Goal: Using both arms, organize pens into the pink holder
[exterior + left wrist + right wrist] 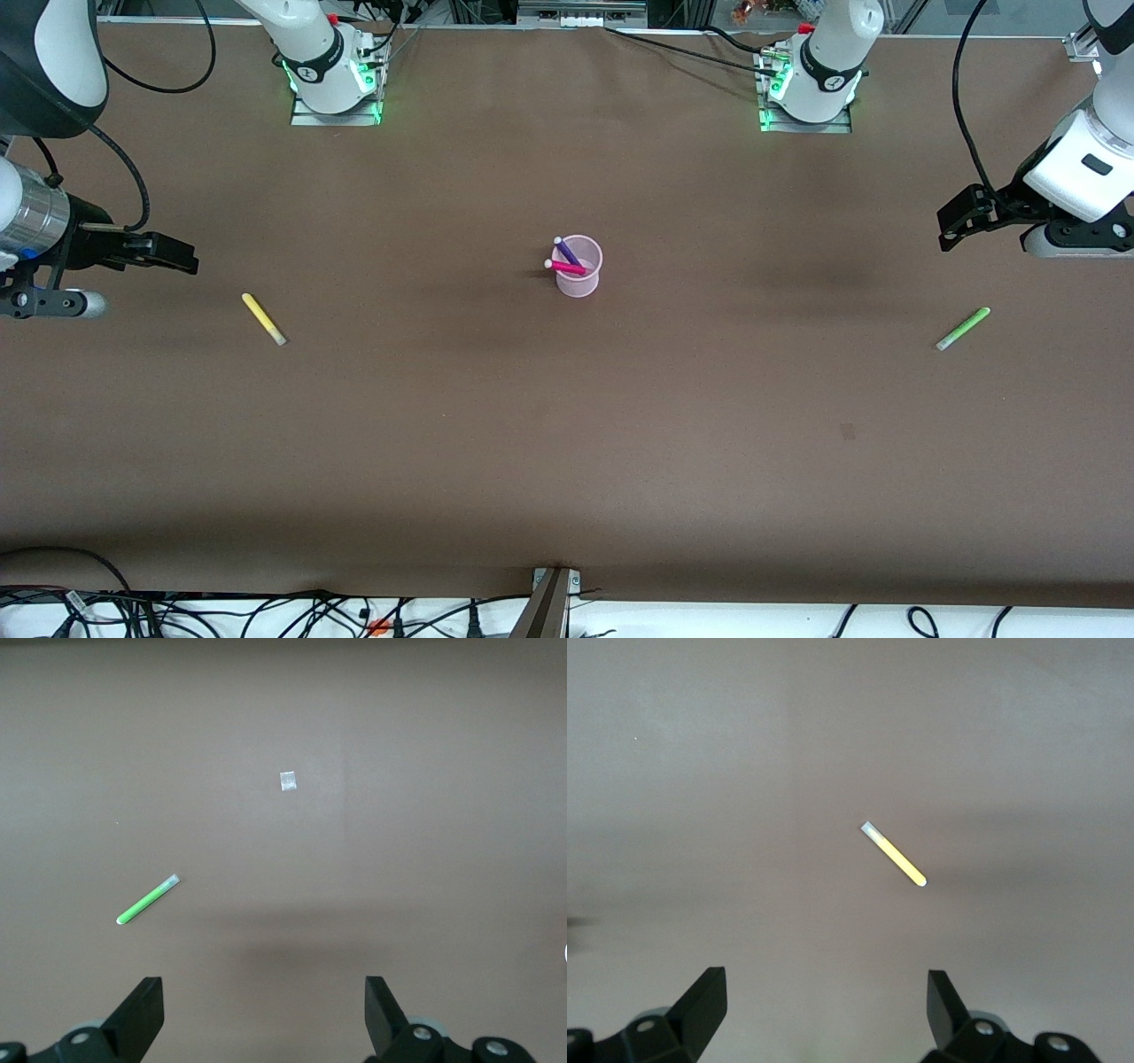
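Observation:
The pink holder (579, 266) stands upright at the table's middle, with the dark purple pen (567, 252) and the magenta-pink pen (565, 266) leaning in it. The yellow pen (264, 319) lies flat toward the right arm's end; it shows in the right wrist view (894, 854). The light green pen (963, 329) lies flat toward the left arm's end; it shows in the left wrist view (148, 899). My right gripper (182, 257) is open and empty, up over the table beside the yellow pen. My left gripper (950, 232) is open and empty, up over the table beside the green pen.
A small pale square mark (288, 780) lies on the brown table (567, 425). Both arm bases (332, 75) stand along the table's edge farthest from the front camera. Cables (266, 611) run along the edge nearest to it.

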Controlling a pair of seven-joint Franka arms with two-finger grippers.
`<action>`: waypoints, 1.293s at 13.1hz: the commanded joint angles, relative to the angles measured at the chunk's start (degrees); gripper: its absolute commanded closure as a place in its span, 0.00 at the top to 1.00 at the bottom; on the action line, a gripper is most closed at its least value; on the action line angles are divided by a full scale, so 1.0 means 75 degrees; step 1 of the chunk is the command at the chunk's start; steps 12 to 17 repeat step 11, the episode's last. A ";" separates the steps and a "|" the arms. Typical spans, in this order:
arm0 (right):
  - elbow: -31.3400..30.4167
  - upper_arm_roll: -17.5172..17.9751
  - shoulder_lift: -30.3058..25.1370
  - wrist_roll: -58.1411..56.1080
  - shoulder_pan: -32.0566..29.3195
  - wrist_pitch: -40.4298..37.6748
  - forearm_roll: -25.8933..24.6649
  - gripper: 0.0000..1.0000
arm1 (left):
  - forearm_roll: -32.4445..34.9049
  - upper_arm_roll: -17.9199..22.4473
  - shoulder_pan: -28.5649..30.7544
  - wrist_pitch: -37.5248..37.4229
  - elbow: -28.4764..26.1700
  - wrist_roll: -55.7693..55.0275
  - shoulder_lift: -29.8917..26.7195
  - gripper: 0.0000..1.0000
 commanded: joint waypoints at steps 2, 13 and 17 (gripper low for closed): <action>-0.0191 0.0174 -0.0245 0.0166 -0.0124 0.0054 -0.0012 1.00 | -0.0081 -0.0010 0.0006 -0.0167 0.0230 0.0120 0.0023 1.00; -0.0167 0.0174 -0.0245 0.0143 -0.0112 0.0125 0.0105 1.00 | -0.0151 0.0002 0.0076 -0.0378 0.0546 0.0096 0.0047 1.00; -0.0167 0.0174 -0.0245 0.0143 -0.0112 0.0125 0.0105 1.00 | -0.0151 0.0002 0.0076 -0.0378 0.0546 0.0096 0.0047 1.00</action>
